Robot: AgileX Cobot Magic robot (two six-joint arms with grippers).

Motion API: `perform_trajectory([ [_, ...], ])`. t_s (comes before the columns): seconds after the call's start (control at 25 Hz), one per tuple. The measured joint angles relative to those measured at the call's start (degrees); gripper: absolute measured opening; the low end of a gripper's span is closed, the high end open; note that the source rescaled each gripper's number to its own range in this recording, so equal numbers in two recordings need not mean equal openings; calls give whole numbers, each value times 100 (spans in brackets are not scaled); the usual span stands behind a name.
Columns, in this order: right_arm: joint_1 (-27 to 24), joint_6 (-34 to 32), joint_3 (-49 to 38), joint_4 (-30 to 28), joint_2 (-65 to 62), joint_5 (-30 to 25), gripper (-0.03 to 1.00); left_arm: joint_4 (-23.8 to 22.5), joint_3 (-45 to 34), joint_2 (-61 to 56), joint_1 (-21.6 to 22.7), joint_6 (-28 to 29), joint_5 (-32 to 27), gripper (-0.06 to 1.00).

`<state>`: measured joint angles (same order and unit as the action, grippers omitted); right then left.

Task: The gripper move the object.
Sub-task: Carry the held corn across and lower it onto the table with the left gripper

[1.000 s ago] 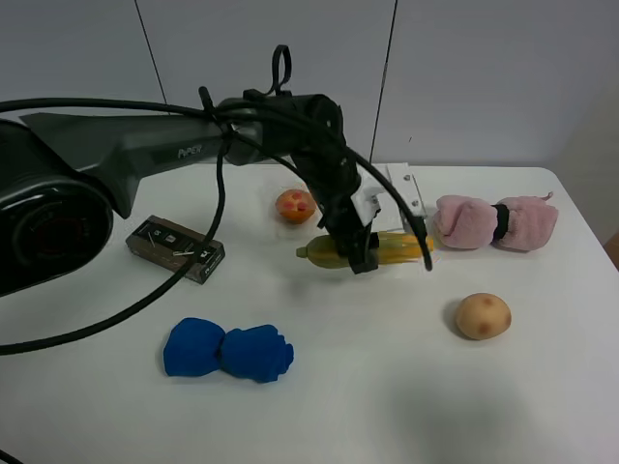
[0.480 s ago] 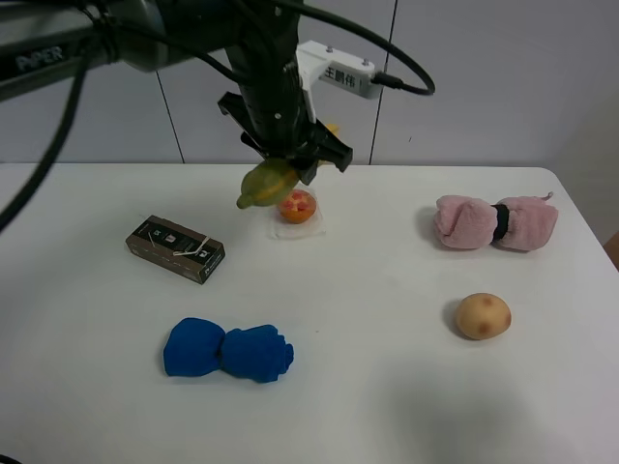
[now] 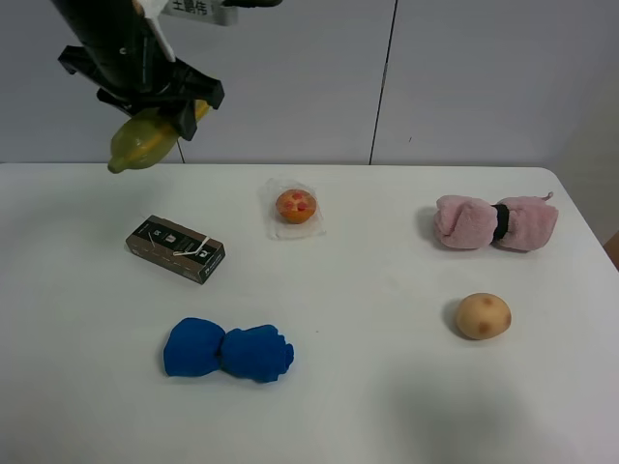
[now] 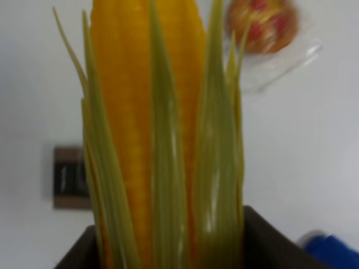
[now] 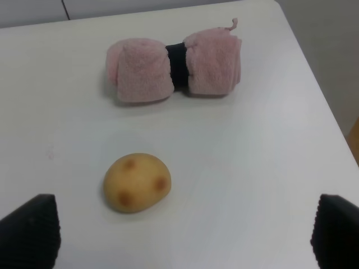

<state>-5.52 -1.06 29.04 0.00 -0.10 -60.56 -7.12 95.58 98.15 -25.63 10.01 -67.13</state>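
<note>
The toy corn cob (image 3: 143,142), yellow with green husk leaves, hangs high above the table's far left, tilted with its green end down. My left gripper (image 3: 160,108) is shut on it, black jaws around its upper part. In the left wrist view the corn (image 4: 162,140) fills the frame and rises out of the left gripper (image 4: 168,249), whose dark jaws show on both sides of it. My right gripper (image 5: 182,235) is open and empty, its fingertips (image 5: 28,230) wide apart above the table near the potato. It is out of the exterior view.
A black box (image 3: 176,248) and a blue cloth (image 3: 227,351) lie at the left. A red-orange ball (image 3: 296,206) sits on clear plastic at the middle back. A pink cloth roll (image 3: 495,222) (image 5: 174,67) and a tan potato (image 3: 483,315) (image 5: 137,182) lie at the right.
My left gripper has lifted the corn from the middle of the table and carried it up and to the far left. The other things have not moved.
</note>
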Motion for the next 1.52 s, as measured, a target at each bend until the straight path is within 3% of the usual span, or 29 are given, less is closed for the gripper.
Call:
perform_trajectory([
  [0.36, 0, 0, 0, 0, 0, 0, 100, 78, -3571, -1839, 1011, 199, 1833, 1],
  [0.64, 0, 0, 0, 0, 0, 0, 100, 131, -5919, -2093, 1252, 511, 4386, 1],
  [0.8, 0, 0, 0, 0, 0, 0, 100, 137, -6609, -1922, 1252, 525, 5651, 1],
  [1.04, 0, 0, 0, 0, 0, 0, 100, 137, -6743, -1251, 1252, 529, 5853, 1],
  [1.52, 0, 0, 0, 0, 0, 0, 100, 137, -6766, -571, 1702, 529, 6051, 1],
])
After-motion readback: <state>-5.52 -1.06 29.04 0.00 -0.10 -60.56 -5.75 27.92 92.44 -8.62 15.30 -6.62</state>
